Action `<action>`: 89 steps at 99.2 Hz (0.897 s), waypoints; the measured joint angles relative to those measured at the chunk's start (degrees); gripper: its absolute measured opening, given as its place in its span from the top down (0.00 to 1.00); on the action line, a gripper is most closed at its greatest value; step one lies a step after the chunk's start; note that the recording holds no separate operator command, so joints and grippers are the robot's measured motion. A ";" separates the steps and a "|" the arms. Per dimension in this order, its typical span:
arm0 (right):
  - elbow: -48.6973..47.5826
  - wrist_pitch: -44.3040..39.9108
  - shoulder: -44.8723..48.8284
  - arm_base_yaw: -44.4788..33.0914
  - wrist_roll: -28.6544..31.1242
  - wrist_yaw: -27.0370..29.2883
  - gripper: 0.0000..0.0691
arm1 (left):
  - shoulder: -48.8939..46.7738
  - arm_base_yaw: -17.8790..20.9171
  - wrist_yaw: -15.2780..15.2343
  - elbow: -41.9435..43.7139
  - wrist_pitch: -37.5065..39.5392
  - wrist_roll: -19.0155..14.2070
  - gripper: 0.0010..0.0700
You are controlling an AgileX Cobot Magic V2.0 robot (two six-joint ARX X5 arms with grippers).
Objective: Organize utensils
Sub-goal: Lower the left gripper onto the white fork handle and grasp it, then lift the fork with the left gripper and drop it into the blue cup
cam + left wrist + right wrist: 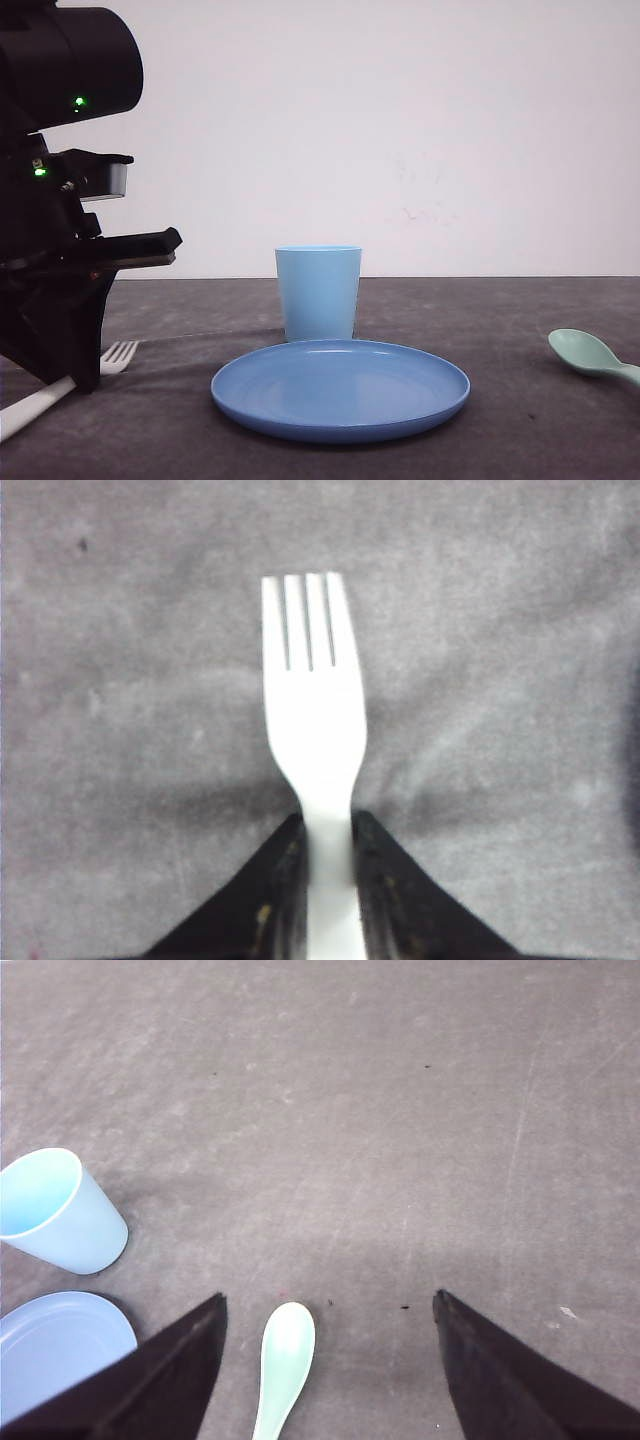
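The left claw (pixel 330 880) is clamped on the fork's (pixel 315 710) handle, low at the left of the grey tabletop (pixel 500 330), tines pointing away. The right claw (pixel 325 1360) hangs with its fingers wide apart above the spoon (pixel 283 1360), which lies on the right. Between them sit the plate (pixel 340 388) and, behind it, the cup (pixel 318 292).

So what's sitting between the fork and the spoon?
In the front view, the blue plate lies between the white fork and the mint-green spoon, with the light blue cup standing just behind the plate.
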 joint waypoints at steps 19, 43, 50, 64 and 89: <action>0.00 -0.02 0.00 0.00 0.00 0.00 0.41 | -3.02 -0.39 -3.48 -0.02 0.50 -0.04 0.95; 0.00 -0.02 0.00 0.00 0.00 0.00 0.41 | -15.93 -1.31 -8.22 -0.02 13.05 0.20 0.95; 0.00 0.00 0.00 0.00 0.00 0.00 0.41 | -18.05 -1.97 -9.35 -0.02 19.43 0.98 0.95; 0.00 0.00 0.00 0.00 0.00 0.04 0.41 | -17.77 -3.37 -9.68 -0.02 32.63 3.67 0.95; 0.00 0.09 0.00 0.00 0.00 0.07 0.41 | -7.50 -5.01 -9.86 -0.02 54.53 9.18 0.95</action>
